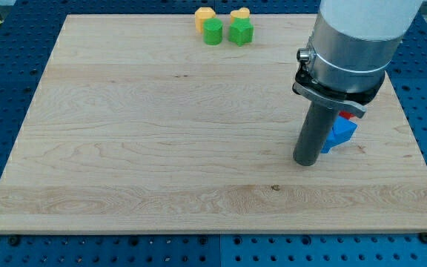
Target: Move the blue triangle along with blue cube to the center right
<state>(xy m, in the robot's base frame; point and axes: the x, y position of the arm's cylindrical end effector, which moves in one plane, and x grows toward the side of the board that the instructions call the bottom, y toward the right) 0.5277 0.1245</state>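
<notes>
My tip [305, 161] rests on the wooden board [161, 148] at the view's right, just left of a blue block [340, 133] and touching or nearly touching it. The rod and the arm's grey body hide most of that blue block, so its shape is unclear; it may be two blue pieces together. A small red piece [349, 116] shows just above the blue, partly hidden under the arm.
At the view's top centre sit two yellow blocks [204, 15] [239, 14], a green block [213, 32] and a green star-like block [241, 31], close together. The board's right edge lies near the blue block.
</notes>
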